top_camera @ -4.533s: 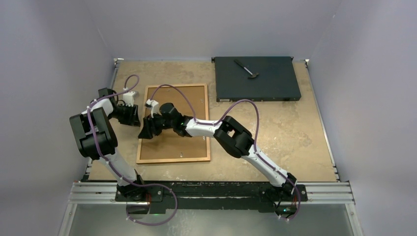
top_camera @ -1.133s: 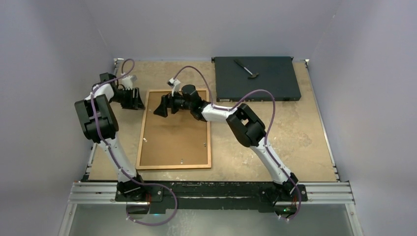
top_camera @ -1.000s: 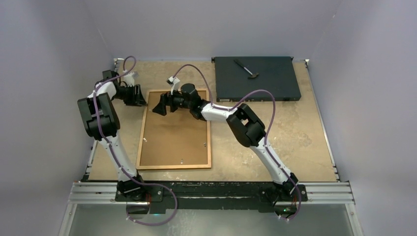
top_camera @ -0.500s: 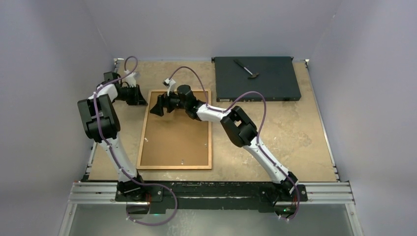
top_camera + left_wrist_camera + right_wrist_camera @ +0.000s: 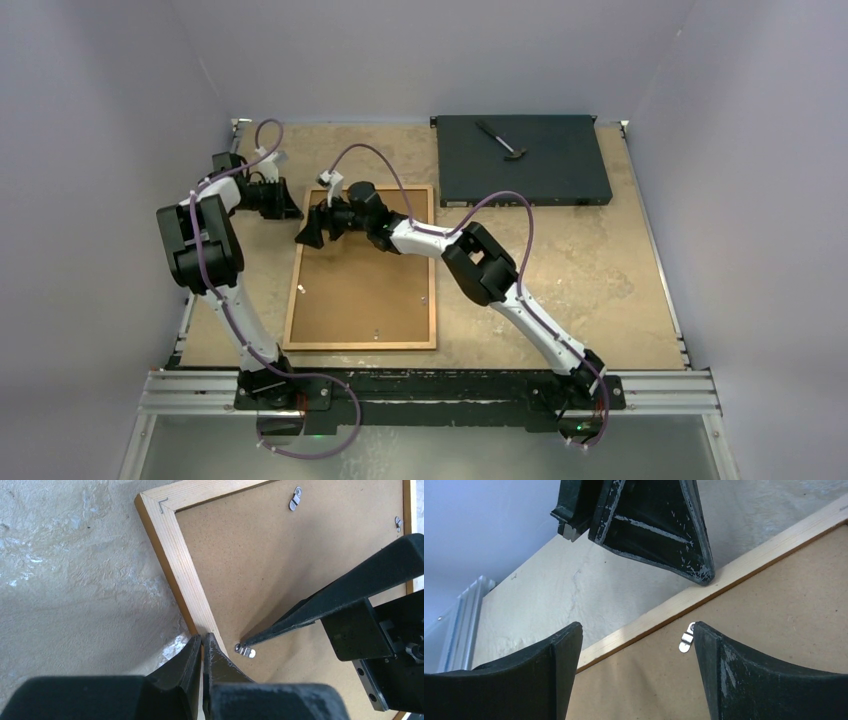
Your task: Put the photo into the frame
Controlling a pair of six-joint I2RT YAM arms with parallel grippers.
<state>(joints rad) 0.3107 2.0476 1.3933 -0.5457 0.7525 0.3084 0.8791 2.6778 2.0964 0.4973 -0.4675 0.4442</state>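
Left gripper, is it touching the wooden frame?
Touching. In the right wrist view the left gripper, shut, rests its tips on the frame, on its wooden rail, no gap.
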